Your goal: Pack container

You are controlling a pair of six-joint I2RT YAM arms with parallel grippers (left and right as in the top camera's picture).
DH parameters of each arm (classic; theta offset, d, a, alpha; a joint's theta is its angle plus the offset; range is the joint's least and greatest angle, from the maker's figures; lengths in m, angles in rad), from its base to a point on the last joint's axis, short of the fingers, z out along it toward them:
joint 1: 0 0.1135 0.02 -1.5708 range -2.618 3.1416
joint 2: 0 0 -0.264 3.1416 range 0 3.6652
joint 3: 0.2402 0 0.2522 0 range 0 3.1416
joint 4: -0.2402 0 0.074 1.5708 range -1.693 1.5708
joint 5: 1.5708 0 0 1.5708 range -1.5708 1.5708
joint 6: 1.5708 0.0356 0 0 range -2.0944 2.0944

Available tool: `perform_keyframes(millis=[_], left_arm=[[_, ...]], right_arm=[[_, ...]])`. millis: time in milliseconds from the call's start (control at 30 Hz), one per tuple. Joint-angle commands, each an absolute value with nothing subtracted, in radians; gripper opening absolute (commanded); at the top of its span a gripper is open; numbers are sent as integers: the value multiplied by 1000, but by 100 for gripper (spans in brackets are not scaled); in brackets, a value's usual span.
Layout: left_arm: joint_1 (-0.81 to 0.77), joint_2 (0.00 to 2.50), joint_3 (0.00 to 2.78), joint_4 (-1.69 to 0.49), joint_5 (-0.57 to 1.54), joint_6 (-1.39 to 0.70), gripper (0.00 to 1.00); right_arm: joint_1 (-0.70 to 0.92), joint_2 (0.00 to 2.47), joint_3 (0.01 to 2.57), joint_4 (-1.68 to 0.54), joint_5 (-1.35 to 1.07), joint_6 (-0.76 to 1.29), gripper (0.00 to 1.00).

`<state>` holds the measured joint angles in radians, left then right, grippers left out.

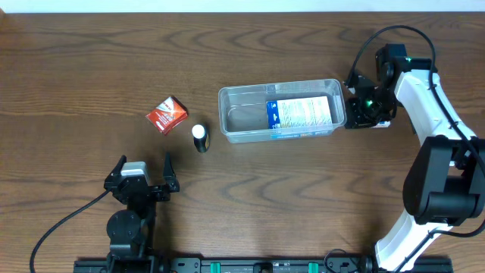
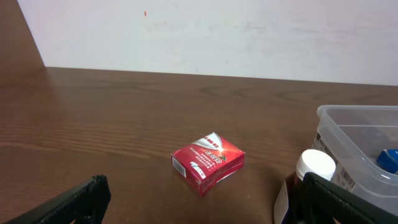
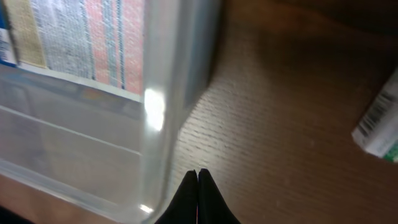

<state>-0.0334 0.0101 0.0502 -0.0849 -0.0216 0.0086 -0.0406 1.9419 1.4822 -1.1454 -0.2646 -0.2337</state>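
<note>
The clear container [image 1: 241,120] lies at the table's middle with a blue and white carton [image 1: 299,112] in its right half. A small red box [image 1: 166,114] and a dark bottle with a white cap [image 1: 199,137] rest to its left. My left gripper [image 1: 144,180] stands open near the front edge, well short of both; in its wrist view the left gripper [image 2: 205,200] frames the red box [image 2: 208,163], with the bottle [image 2: 314,171] by its right finger. My right gripper [image 1: 351,114] is shut on nothing, its tips [image 3: 198,175] beside the container's right end wall [image 3: 166,93].
A white labelled item [image 3: 380,124] shows at the right edge of the right wrist view, on the table just right of the container. The right arm's base [image 1: 436,193] stands at the front right. A pale wall runs behind the table's far edge [image 2: 186,73].
</note>
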Motion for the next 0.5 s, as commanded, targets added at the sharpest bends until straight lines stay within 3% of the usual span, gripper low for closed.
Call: perform_keyframes(millis=[0, 467], left_arm=[[-27, 4, 19, -99, -11, 26, 98], [-27, 4, 19, -99, -11, 26, 98]], right_arm=[[-33, 1933, 1504, -1149, -205, -201, 1], [47, 1763, 1659, -1198, -210, -112, 1]])
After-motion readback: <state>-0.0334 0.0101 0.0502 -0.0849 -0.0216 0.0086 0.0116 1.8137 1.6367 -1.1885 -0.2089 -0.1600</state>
